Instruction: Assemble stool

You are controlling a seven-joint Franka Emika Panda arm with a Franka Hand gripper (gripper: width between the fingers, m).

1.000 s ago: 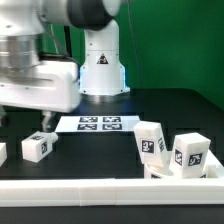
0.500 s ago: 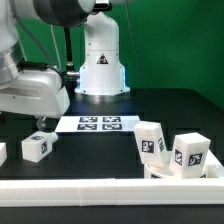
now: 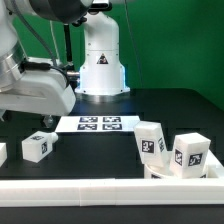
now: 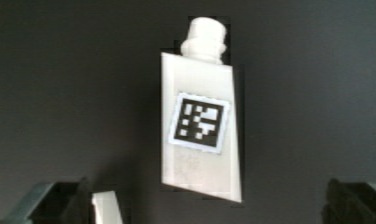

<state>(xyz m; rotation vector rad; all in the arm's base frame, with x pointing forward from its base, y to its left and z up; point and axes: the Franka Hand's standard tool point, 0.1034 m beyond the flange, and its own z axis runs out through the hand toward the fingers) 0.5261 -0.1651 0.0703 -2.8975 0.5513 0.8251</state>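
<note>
**A:** How do the jaws stand?

**B:** Wide apart, clamped on nothing. In the wrist view the gripper shows only its two dark fingertips, cut off at the picture's corners. The tagged leg lies beyond the tips, in line with the gap between them, and touches neither.

**A:** Room around it?

**B:** Bare black table runs along both long edges of the leg. Its peg end points away from the jaws.

**A:** And farther out?

**B:** In the exterior view a small leg block sits just under the hand. I cannot tell whether it is the same leg. The marker board lies beside the jaws. Two more legs stand well away from them, toward the exterior view's right. The white rail closes the near edge.

**A:** Anything hard to read?

**B:** The hand's body hides most of the fingers from outside. A white sliver beside one fingertip is too cut off to name. So is a white piece at the exterior view's left edge.
</note>
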